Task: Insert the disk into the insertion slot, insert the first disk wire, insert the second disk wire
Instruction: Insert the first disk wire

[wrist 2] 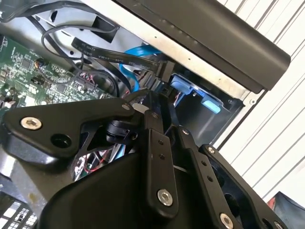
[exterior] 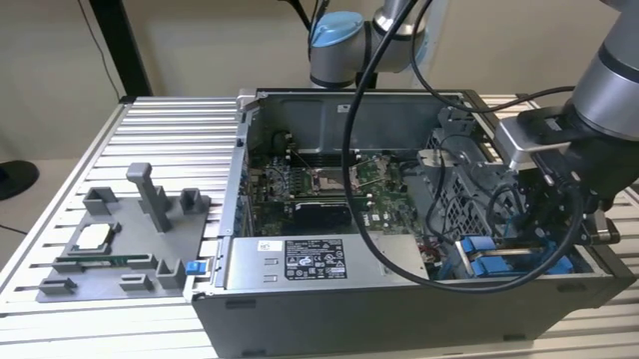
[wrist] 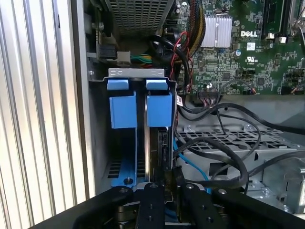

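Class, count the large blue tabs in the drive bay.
2, side by side: one blue tab by the case wall, the other nearer the circuit board. Others may be hidden.

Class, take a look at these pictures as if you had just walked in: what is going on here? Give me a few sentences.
A robot arm's gripper hangs inside an open computer case, right at the insertion slot. The disk, in its blue carrier, appears to sit edge-on inside that slot. Black wires and a blue wire run beside it, close to the gripper. Whether either is plugged into the disk cannot be told.
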{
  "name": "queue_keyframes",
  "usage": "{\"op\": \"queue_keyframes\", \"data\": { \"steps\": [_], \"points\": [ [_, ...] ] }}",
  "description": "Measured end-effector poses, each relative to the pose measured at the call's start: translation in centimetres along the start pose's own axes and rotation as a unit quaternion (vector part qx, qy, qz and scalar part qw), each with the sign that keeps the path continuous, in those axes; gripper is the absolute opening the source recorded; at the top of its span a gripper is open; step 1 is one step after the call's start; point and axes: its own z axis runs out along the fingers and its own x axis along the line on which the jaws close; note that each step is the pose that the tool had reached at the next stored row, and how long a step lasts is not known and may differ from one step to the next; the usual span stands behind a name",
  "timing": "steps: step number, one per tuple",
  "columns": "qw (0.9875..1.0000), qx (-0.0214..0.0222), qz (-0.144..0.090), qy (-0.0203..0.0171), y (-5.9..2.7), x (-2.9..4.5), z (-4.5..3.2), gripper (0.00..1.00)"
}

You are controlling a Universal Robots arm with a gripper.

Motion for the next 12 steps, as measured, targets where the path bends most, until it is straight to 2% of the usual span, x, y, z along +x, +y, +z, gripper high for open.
{"op": "queue_keyframes", "data": {
  "steps": [4, 6, 9, 12],
  "points": [
    [1.0000, 0.0002, 0.004, 0.0004, 0.05, -0.01, 0.42, 0.00],
    [1.0000, 0.0001, 0.006, 0.0018, 0.08, -0.02, 0.69, 0.00],
    [1.0000, 0.0002, 0.009, 0.0014, 0.15, -0.03, 1.21, 0.00],
    [1.0000, 0.0002, 0.009, 0.0015, 0.17, -0.03, 1.33, 0.00]
  ]
}}
